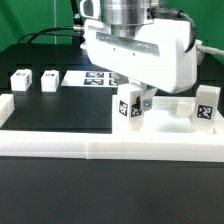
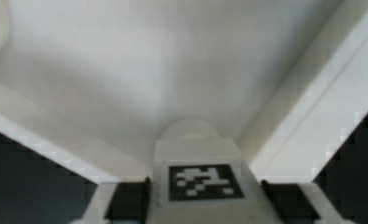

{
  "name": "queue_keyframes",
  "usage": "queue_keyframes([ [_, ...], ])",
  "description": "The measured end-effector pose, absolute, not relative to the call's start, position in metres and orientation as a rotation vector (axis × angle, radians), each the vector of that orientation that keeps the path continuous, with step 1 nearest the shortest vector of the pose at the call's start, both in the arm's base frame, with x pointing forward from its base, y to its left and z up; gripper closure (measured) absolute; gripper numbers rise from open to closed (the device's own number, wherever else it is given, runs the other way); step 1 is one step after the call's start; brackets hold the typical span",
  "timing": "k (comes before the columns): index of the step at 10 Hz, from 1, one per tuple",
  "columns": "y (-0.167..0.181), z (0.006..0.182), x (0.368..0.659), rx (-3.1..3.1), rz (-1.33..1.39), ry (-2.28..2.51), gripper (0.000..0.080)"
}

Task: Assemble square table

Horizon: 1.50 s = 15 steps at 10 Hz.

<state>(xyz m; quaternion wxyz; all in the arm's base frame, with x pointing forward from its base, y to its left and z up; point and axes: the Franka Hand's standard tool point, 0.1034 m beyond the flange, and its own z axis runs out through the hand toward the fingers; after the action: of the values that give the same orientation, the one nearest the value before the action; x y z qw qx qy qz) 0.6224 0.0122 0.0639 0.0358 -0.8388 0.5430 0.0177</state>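
My gripper (image 1: 132,103) is shut on a short white table leg (image 1: 128,110) with a black-and-white tag on it, just behind the front wall. In the wrist view the dark fingers (image 2: 131,200) press on both sides of that leg (image 2: 200,170), its tag facing the camera. Beyond it spreads the wide white square tabletop (image 2: 163,70). In the exterior view the tabletop (image 1: 172,110) shows below the arm. Another leg (image 1: 207,103) stands at the exterior view's right. Two more legs (image 1: 20,80) (image 1: 48,79) lie on their sides at the back left.
A long low white border wall (image 1: 110,150) runs along the front, with a raised end (image 1: 6,106) at the exterior view's left. The marker board (image 1: 97,77) lies flat at the back, partly behind the arm. Black tabletop surface lies between the left legs and the wall.
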Motion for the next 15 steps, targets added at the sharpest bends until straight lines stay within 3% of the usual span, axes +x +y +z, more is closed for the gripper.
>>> queue_keyframes([
  [6,0.0108,0.0638,0.6259,-1.935,0.147,2.344,0.0509],
  [15,0.0103,0.0631,0.6248,-1.461,0.111,2.72,0.0488],
])
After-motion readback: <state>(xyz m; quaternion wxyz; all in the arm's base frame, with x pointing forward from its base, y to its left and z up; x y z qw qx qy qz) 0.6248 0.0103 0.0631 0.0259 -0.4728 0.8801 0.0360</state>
